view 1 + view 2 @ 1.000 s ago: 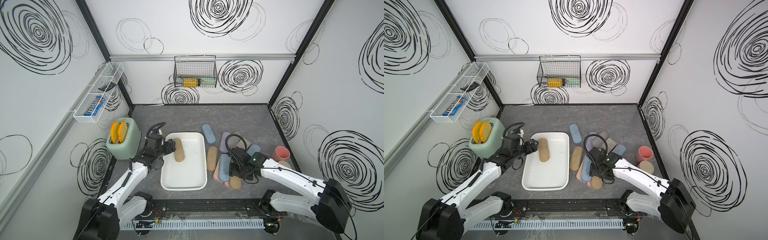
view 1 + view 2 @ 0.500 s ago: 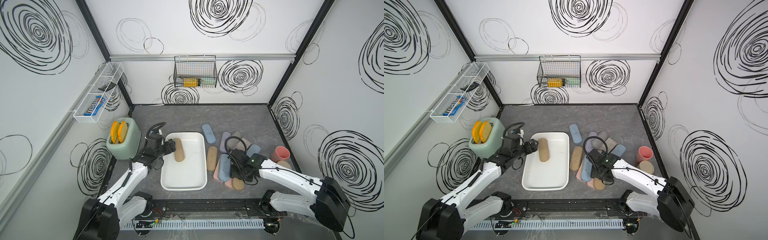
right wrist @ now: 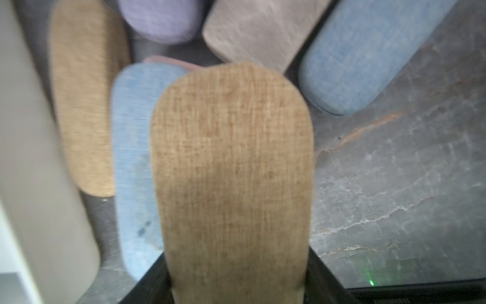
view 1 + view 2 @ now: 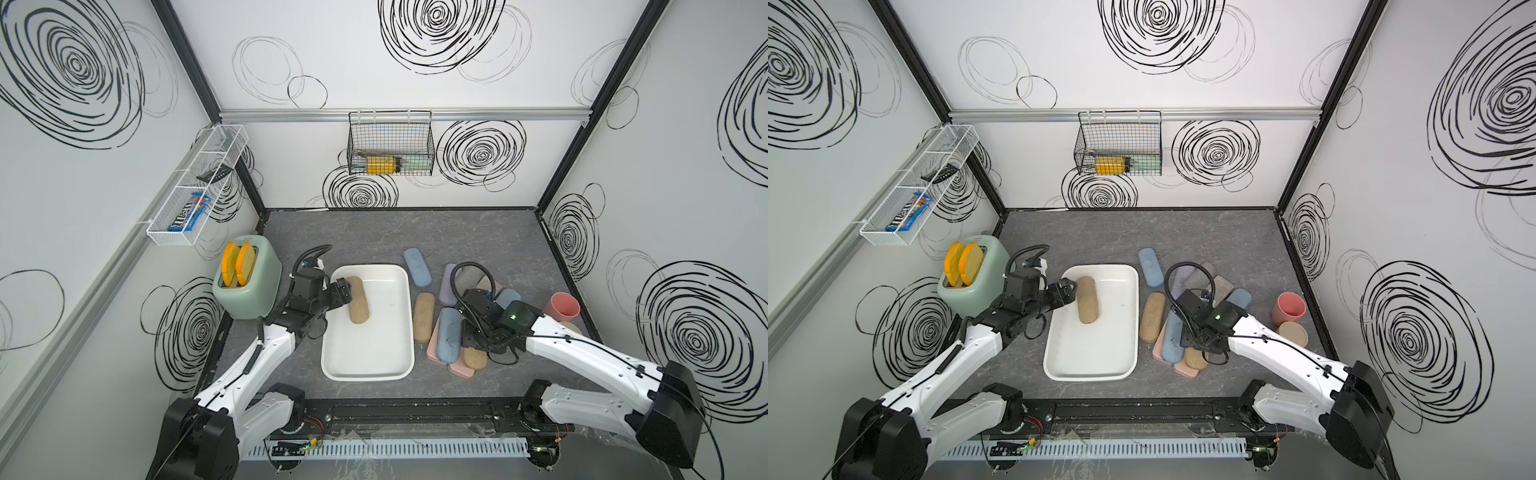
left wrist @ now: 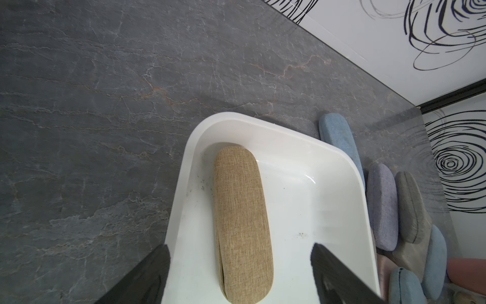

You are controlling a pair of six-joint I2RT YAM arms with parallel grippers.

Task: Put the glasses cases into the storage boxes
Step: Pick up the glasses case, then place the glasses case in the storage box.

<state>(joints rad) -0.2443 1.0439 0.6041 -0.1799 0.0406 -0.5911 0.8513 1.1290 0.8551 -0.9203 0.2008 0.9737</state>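
Observation:
A white storage box [image 4: 368,365] [image 4: 1090,361] sits mid-table with one tan glasses case [image 4: 358,305] [image 5: 242,210] lying at its far left. My left gripper [image 4: 345,293] [image 5: 239,247] hovers open over that case's near end, fingers apart on both sides of it without touching. To the right of the box lies a pile of glasses cases: blue [image 4: 417,267], tan [image 4: 424,316], blue [image 4: 449,336], lilac [image 4: 449,282], pink [image 4: 459,368]. My right gripper [image 4: 469,345] [image 3: 238,284] is shut on a tan case [image 3: 231,171] [image 4: 1196,358] at the pile's near end.
A green toaster [image 4: 247,282] stands left of the box, close to my left arm. A pink cup [image 4: 562,305] and a round tan lid [image 4: 1292,333] are by the right wall. A wire basket [image 4: 390,143] hangs on the back wall and a mesh shelf [image 4: 195,187] on the left wall.
My right gripper has closed onto the tan case at the near end of the pile and shifted slightly right. The left arm has barely moved, and its jaws stay open.

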